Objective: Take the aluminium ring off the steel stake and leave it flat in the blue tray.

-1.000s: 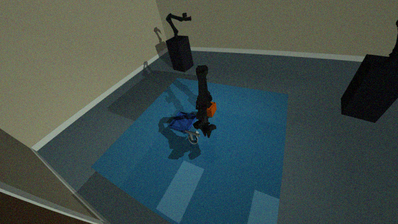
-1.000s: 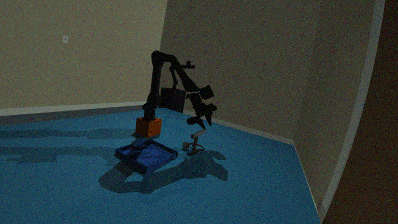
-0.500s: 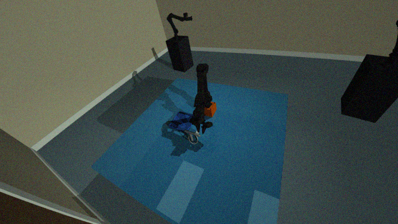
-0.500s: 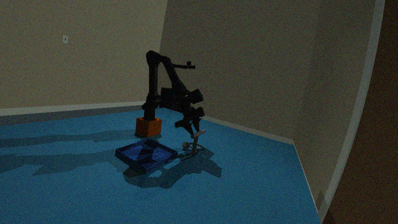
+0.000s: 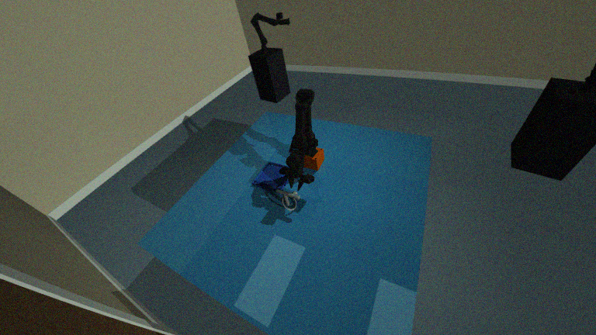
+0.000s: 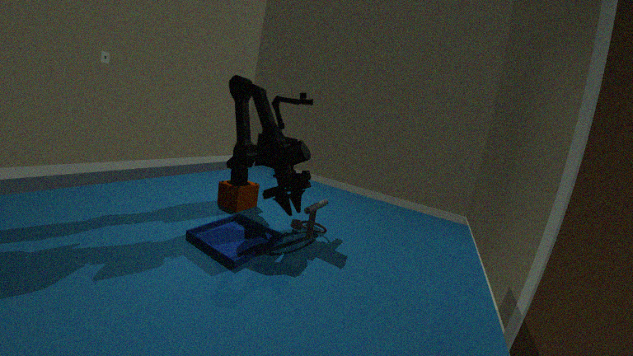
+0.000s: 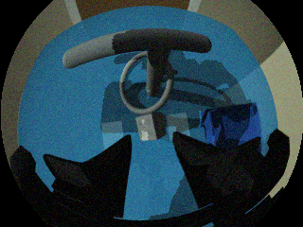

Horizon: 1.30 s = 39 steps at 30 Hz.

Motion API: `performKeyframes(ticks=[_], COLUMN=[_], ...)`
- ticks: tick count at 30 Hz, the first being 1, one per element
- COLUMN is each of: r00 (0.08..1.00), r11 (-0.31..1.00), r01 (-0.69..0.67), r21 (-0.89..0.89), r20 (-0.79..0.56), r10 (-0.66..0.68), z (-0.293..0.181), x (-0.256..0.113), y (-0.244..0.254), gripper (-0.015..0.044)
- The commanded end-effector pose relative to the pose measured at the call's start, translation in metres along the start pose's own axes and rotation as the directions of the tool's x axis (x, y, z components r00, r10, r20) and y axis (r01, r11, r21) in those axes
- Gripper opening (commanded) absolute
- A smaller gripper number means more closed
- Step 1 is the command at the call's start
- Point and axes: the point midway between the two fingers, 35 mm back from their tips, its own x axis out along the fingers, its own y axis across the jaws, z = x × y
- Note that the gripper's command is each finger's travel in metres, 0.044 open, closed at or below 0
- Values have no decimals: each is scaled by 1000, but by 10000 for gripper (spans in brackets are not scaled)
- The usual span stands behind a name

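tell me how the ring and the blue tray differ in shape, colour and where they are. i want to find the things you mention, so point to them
The aluminium ring (image 5: 295, 204) (image 7: 124, 97) is a thin round hoop, while the blue tray (image 5: 273, 164) (image 6: 208, 250) (image 7: 256, 124) is four-sided with raised walls. The ring is pale grey; the tray is deep blue. The ring encircles the steel stake (image 6: 311, 226) (image 7: 151, 80), whereas the tray sits beside it. Both are low down, below the gripper (image 5: 295, 187) (image 6: 294, 213) (image 7: 151, 138).

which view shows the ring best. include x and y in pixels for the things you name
The wrist view: the ring (image 5: 296, 204) (image 6: 325, 227) (image 7: 122, 95) shows there as a loop around the stake (image 5: 286, 200) (image 6: 311, 224) (image 7: 151, 76), with its tab (image 7: 146, 127) toward the gripper (image 5: 295, 187) (image 6: 296, 213) (image 7: 151, 138). The top view shows it tiny; the exterior view shows it nearly edge-on, partly behind the stake.
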Motion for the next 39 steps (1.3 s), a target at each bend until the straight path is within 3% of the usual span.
performKeyframes(ticks=[1, 26, 39], r00=[1000, 1000, 1000], r11=[1000, 1000, 1000], r01=[6, 7, 11], r21=[-4, -4, -2], r20=[-3, -2, -10], r10=[-6, -7, -11], z=[-1, -3, -5], x=[5, 43, 41], y=[-2, -2, -3], gripper=[200, 200, 113])
